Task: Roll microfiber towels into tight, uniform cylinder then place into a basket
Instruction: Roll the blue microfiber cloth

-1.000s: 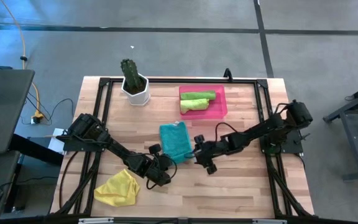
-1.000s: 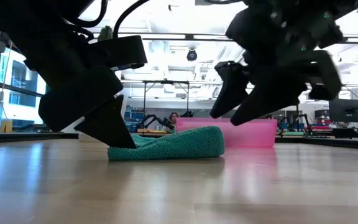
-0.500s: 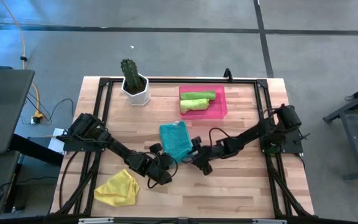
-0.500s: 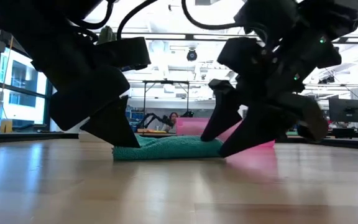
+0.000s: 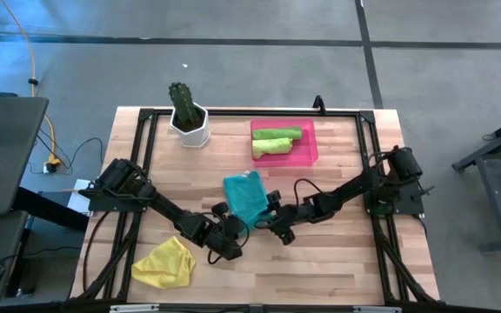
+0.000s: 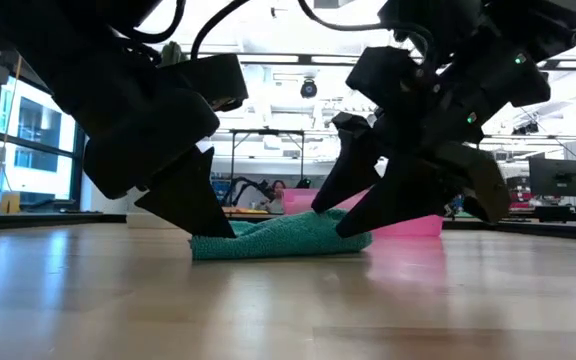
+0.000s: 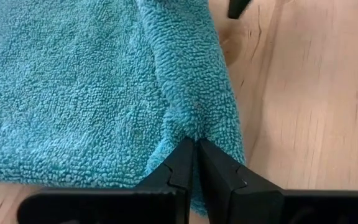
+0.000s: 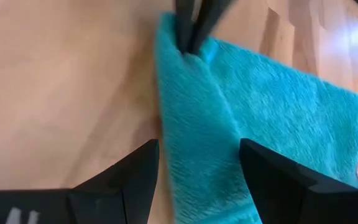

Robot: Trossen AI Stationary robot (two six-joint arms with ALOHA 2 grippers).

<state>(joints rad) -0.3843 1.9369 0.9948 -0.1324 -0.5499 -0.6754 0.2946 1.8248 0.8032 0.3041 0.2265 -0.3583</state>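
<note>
Wooden table (image 5: 337, 252) with a black frame, both dark arms reaching in toward its middle. At the far edge, a pink basket (image 5: 307, 149) with two rolled lime green towels (image 5: 276, 141) inside; to its left, a white pot with a cactus (image 5: 188, 116). Spread flat at mid-table, the teal towel (image 5: 244, 193), its near edge doubled into a thick fold that reads as a low hump in the low view (image 6: 288, 234). Down by the near left corner, a crumpled yellow towel (image 5: 165, 262), just beside the left arm.

At the teal towel's near left corner, the left gripper (image 5: 230, 228), clamped tight on a pinch of the folded edge; in the left wrist view, fingers (image 7: 180, 163) pressed together with terry cloth (image 7: 92, 87) bunched between the tips. At the near right side, the right gripper (image 5: 269, 220), part open, fingers (image 8: 135, 168) straddling the folded edge (image 8: 197, 143) in the right wrist view, low at the cloth and holding nothing. In that same view, the left gripper's closed tips (image 8: 192, 28) nipping the fold's other end.
</note>
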